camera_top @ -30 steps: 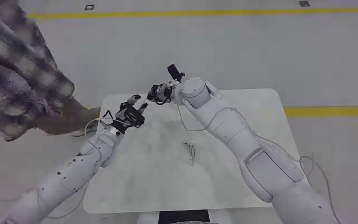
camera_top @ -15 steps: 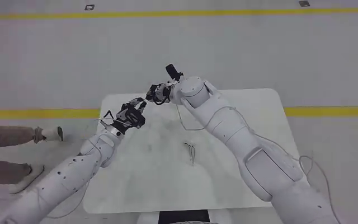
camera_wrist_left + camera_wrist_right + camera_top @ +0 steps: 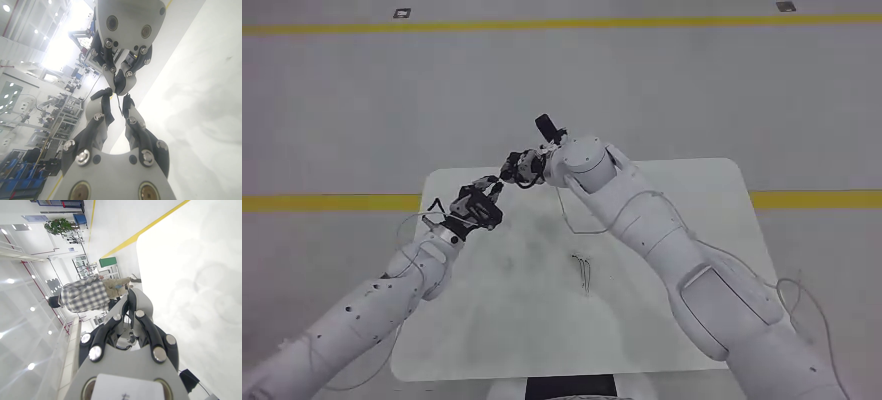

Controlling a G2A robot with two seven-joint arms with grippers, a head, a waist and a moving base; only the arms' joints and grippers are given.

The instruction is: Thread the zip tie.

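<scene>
A thin black zip tie (image 3: 118,103) hangs from my right gripper (image 3: 116,90), which is shut on its upper end. Its free tail dangles between the fingers of my left gripper (image 3: 117,97), which stands open around the tail with a small gap on either side. In the top view the two grippers meet nose to nose above the table's far left corner, the left gripper (image 3: 490,190) just below and left of the right gripper (image 3: 510,168). The right wrist view shows the right gripper (image 3: 130,291) with its fingers pressed together.
A few spare black zip ties (image 3: 583,272) lie near the middle of the white table (image 3: 692,200). A thin cable (image 3: 578,224) loops over the table beside the right arm. The table's far edge and left corner lie close under the grippers.
The person in the plaid shirt at the left has gone from the top view. The right gripper has crept slightly left; the left arm has barely moved.
</scene>
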